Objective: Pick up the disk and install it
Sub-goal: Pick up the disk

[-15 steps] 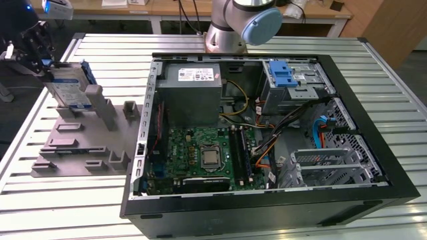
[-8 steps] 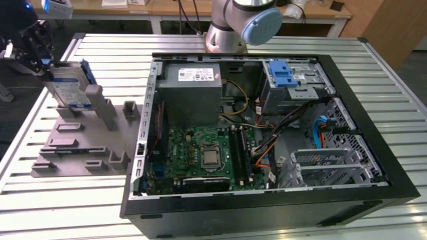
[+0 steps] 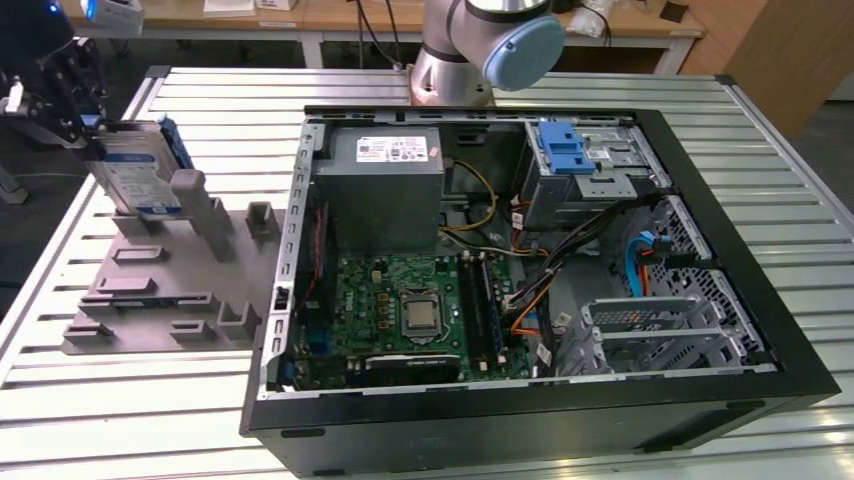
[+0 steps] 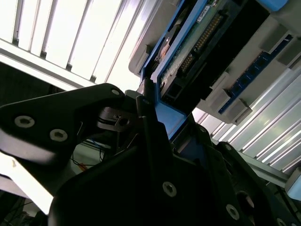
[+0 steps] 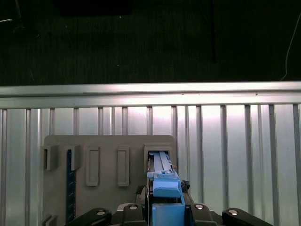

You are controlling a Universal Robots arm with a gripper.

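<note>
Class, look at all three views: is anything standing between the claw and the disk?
Nothing visible. The claw is closed on the disk by its blue carrier edge, and the disk stands upright in the grey holder.

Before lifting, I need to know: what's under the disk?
The disk stands on edge in a slot of the grey holder, which lies on the slatted table. Its lower edge is hidden by the holder's posts, so how it seats cannot be seen.
</note>
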